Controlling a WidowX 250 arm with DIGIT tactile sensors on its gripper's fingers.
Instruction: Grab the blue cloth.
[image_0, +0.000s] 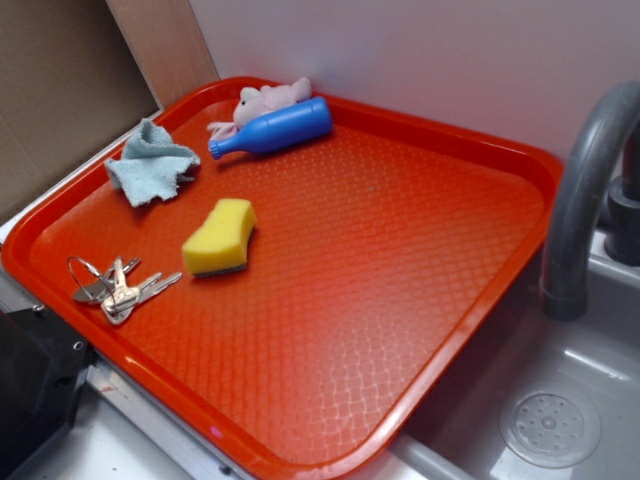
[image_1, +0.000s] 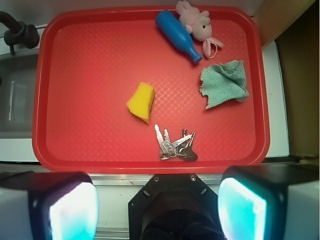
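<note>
Five things lie on the red tray (image_0: 480, 240), and the blue cloth (image_0: 152, 162) sits crumpled by the middle of a side edge, near the blue bottle (image_0: 272, 129) and well apart from the yellow sponge (image_0: 220, 237). A good grab probably means descending over its bunched middle, clear of the tray's rim. The gripper (image_1: 157, 207) hangs high, off the tray's near edge, jaws spread wide and empty.

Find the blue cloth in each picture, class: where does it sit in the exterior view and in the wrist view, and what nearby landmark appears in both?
Exterior: blue cloth at upper left, near the tray's far-left edge.
Wrist: blue cloth at upper right, near the tray's right rim.
Shared landmark: the blue bottle, neck pointing towards the cloth.
</note>
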